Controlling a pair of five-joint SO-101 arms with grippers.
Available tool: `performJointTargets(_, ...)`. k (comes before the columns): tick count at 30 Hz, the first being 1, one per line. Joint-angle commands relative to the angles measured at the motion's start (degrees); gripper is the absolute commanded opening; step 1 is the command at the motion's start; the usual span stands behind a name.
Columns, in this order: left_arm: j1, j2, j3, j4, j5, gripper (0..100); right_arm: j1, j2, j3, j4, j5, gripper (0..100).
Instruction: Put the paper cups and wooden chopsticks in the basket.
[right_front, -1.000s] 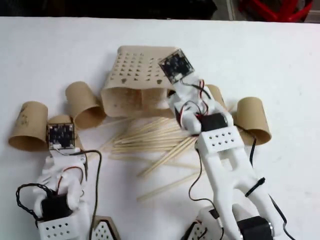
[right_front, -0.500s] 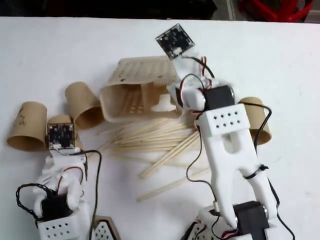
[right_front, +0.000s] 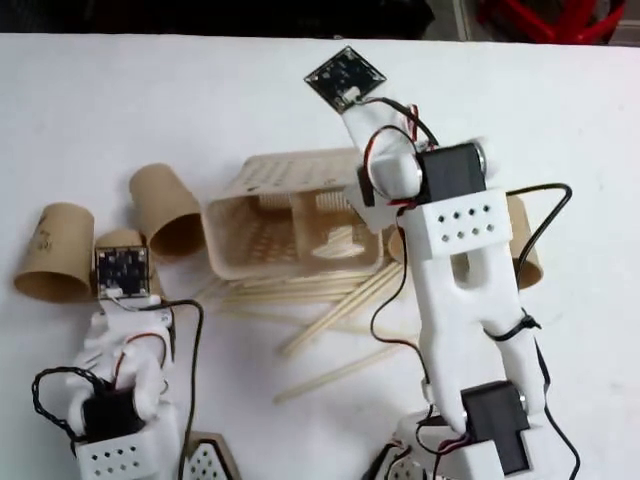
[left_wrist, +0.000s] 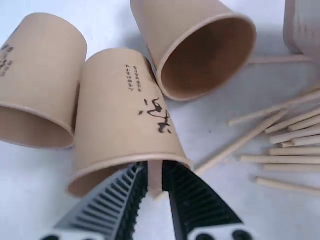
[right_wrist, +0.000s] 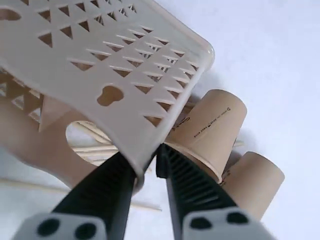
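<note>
We see right gripper (right_wrist: 146, 159) clamped on the cream perforated plastic basket (right_wrist: 100, 60), seemingly to right it; left gripper (left_wrist: 155, 176) pinches a brown paper cup (left_wrist: 125, 115).

The basket (right_front: 222, 240) lies mid-tabletop (right_front: 120, 100). Three paper cups (right_front: 165, 208) lie left of it, two more (right_front: 526, 255) lie right, and chopsticks (right_front: 300, 290) are scattered before it.

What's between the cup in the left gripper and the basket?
Another paper cup, lying on its side, between the held cup and the basket; clear in the high and left wrist views.
</note>
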Motion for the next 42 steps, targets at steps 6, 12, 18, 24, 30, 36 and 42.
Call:
performJointTargets(6, 0.0, -0.5, -0.3, -1.2, -0.6, 8, 0.2, 0.7, -6.2, 0.2, 0.2, 1.9)
performJointTargets(12, 0.0, -0.5, -0.3, -1.2, -0.7, 8, 1.4, 8.7, -6.4, -4.3, -4.0, 2.1)
performJointTargets(18, 0.0, -0.5, -0.3, -1.2, -0.7, 8, 3.6, 12.6, -11.7, -5.9, -9.1, 12.5)
performJointTargets(24, 0.0, -0.5, -0.3, -1.2, -0.7, 8, 3.7, 13.1, -18.4, -5.9, -9.5, 16.9)
performJointTargets(30, 0.0, -0.5, -0.3, -1.2, -0.7, 8, 3.0, 13.1, -20.5, -6.6, -9.5, 16.9)
performJointTargets(36, 0.0, -0.5, -0.3, -1.2, -0.7, 8, 3.1, 12.5, -23.9, -3.4, -9.5, 16.6)
performJointTargets(42, 0.0, -0.5, -0.3, -1.2, -0.7, 8, 5.1, 11.9, -30.3, 2.7, -9.1, 16.6)
